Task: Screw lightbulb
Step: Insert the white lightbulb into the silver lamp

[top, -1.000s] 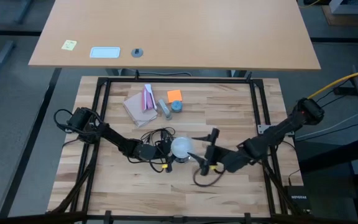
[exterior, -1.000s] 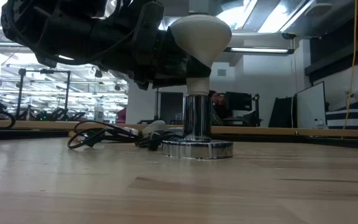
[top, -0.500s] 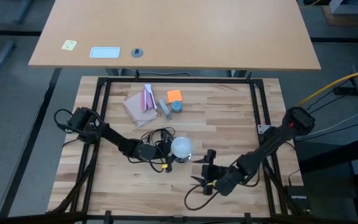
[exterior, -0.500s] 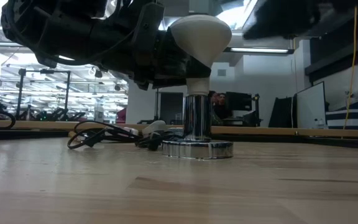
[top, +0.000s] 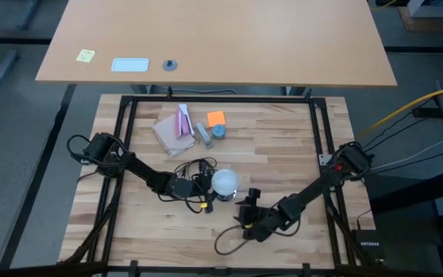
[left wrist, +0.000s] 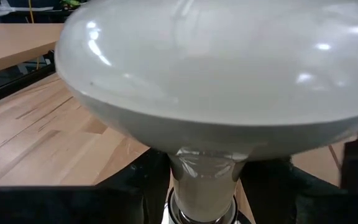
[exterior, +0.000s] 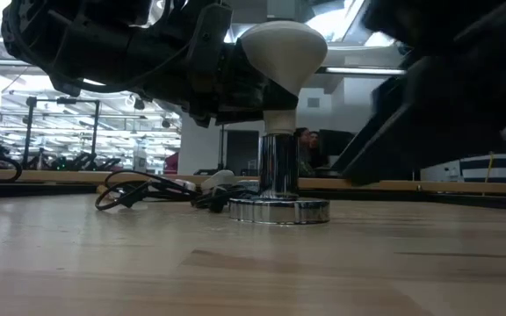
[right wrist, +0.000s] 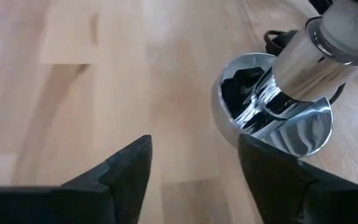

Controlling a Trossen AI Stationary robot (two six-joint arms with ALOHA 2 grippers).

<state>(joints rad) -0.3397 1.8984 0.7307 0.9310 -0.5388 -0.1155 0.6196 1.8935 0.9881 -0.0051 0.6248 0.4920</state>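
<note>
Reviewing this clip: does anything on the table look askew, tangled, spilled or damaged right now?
Nothing looks damaged or spilled. The lightbulb stands upright on its chrome lamp base, held at the neck by the left end effector. Only the black cord lies in a loose tangle beside the base. The right end effector is open nearby.

Frosted white lightbulb [top: 224,181], round top up, standing straight with its grey neck down in a shiny stand, near the middle of the table.

Overhead, table-level and both close wrist cameras all face the lightbulb [top: 224,182].
</note>
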